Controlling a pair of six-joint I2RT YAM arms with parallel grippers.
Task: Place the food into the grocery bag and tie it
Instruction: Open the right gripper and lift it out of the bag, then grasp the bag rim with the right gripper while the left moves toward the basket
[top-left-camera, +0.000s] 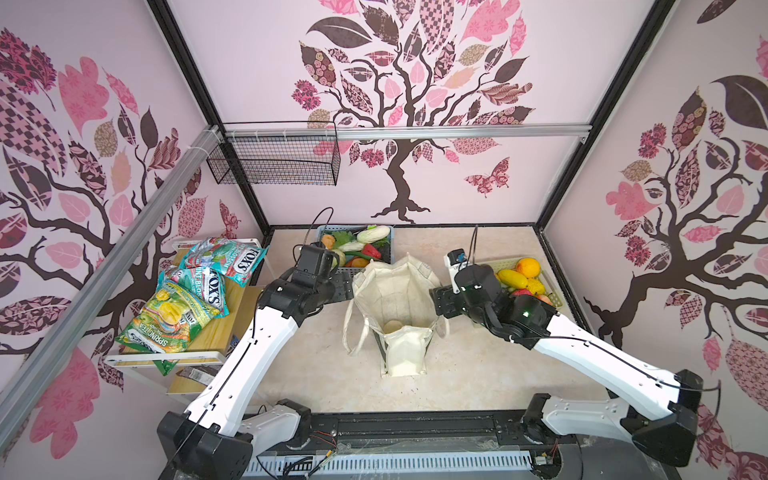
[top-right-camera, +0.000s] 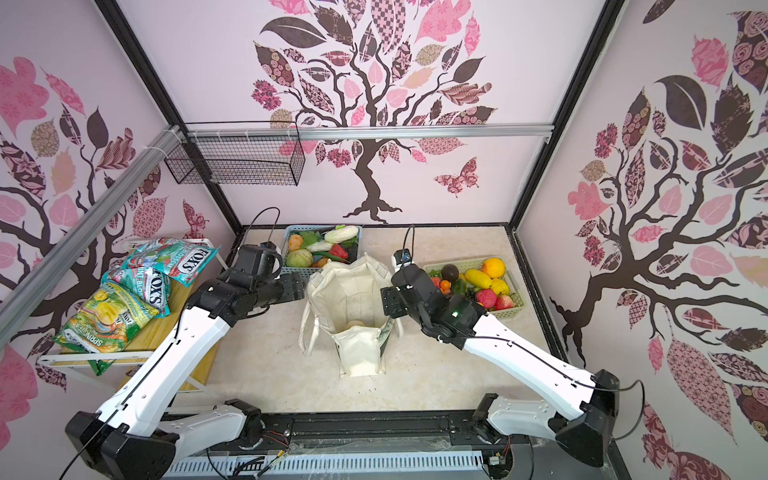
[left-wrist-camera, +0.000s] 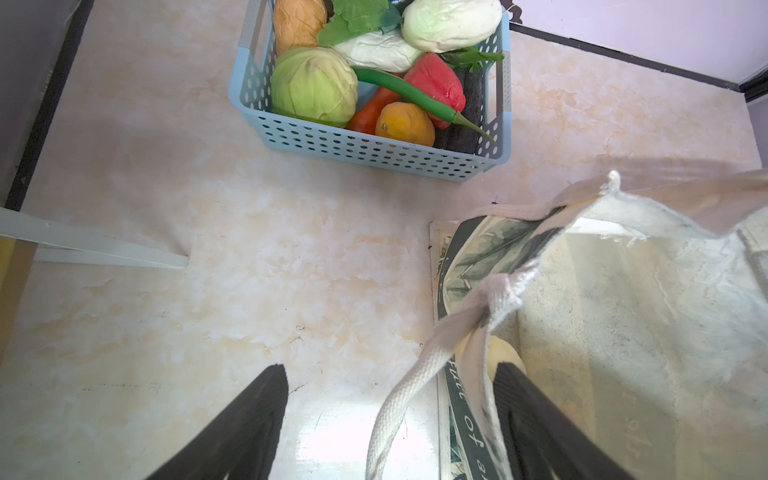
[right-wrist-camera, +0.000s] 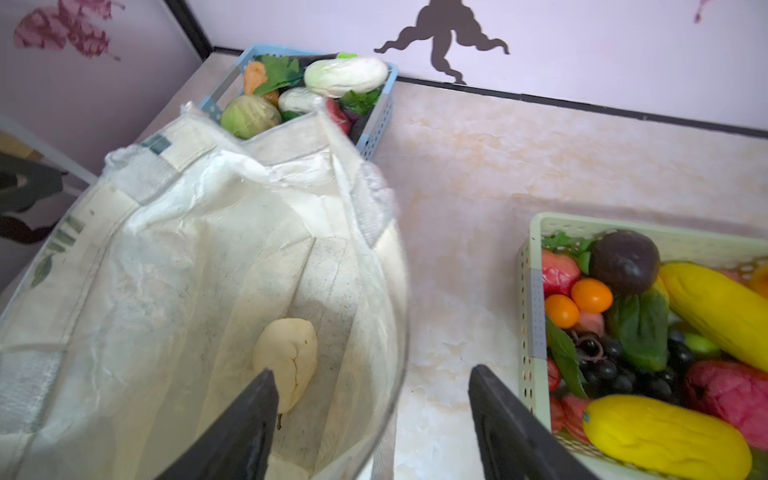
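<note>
bag: grocery bag (top-left-camera: 376, 286) stands upright mid-desk (top-left-camera: 478, 374), mouth up and wide, between the two baskets, so either arm has a short reach to it
in bag: one pale food piece (right-wrist-camera: 286, 357) on the bottom; nothing else visible inside
left gripper (left-wrist-camera: 390, 368): jaws open, straddling the bag's left rim, one inside and one outside over the desk; handle strap (left-wrist-camera: 388, 419) hangs between them, nothing clamped
right gripper (right-wrist-camera: 372, 370): jaws apart and empty, astride the right rim the same way
why: my read is that they sit on opposite rims to pinch the mouth and hold it spread for loading
supply: blue basket (left-wrist-camera: 374, 153) with cabbage (left-wrist-camera: 313, 85) and other veg behind the bag; green basket (right-wrist-camera: 536, 291) of fruit to its right; both full
progress: early; tie not started
risk: canvas is limp, so the rim may fold in if a pinch misses
</note>
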